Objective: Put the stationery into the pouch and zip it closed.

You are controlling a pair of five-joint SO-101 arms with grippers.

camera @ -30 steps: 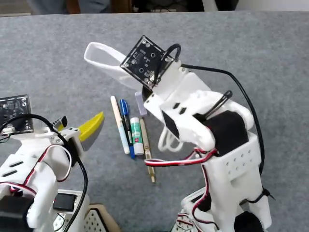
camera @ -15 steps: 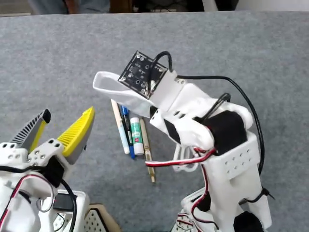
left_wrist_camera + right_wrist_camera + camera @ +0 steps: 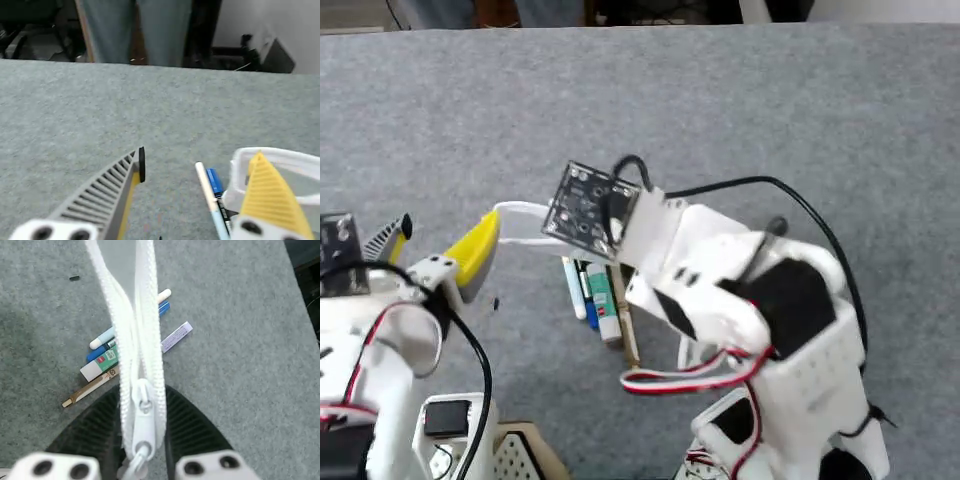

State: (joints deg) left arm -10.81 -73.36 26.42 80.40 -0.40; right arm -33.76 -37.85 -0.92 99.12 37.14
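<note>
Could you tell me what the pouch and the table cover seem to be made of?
The pouch looks like soft white fabric or pliable plastic: it sags and folds. The table cover looks like matte grey felt or carpet, from its fuzzy, speckled surface.

Right gripper (image 3: 142,390) gripping the pouch (image 3: 520,222) at its right end, left gripper (image 3: 448,228) against the pouch's left end, stationery (image 3: 597,295) on the table (image 3: 800,120) just nearer than the pouch
</note>
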